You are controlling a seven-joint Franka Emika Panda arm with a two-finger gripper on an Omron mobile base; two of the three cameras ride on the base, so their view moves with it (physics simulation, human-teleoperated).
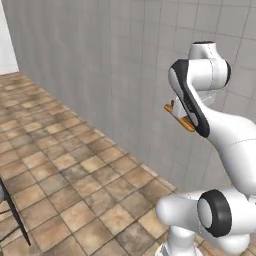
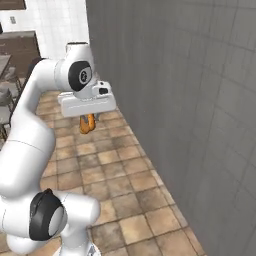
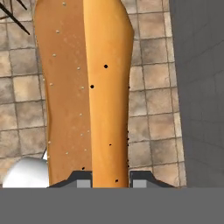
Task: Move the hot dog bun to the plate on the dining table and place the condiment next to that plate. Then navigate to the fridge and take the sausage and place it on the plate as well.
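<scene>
One item held: we see the hot dog bun (image 3: 85, 92) clamped in the gripper (image 3: 105, 178), nothing else carried.
Gripper state: we read the two dark finger tips as closed on the bun's near end, one tip on each side of its brighter half in the hand view.
Bun look: tan-orange, oblong, a darker brown half beside a brighter orange half, small specks on the surface.
Bun place: we find it up in the air, well above the tiled floor (image 1: 75, 185), not resting on anything.
Bun in left base view: we spot a short orange end (image 1: 179, 118) poking out from behind the arm's dark-edged link, slanting down to the right.
Bun in right base view: we see it (image 2: 87, 123) hanging below the white hand block, pointing down toward the floor.
Arm pose: we note the white arm (image 2: 30, 135) folded up high, hand near shoulder level, just beside the grey wall (image 2: 190, 100).
Wall: large, grey, faint square tile grid, running along the floor's edge.
Floor: brown and tan square tiles, worn look.
Background: we pick out a dark cabinet (image 2: 20, 47) and white tiled wall far off in the right base view.
Other: thin dark chair legs (image 1: 15, 215) at the lower left corner of the left base view, well apart from the arm.
</scene>
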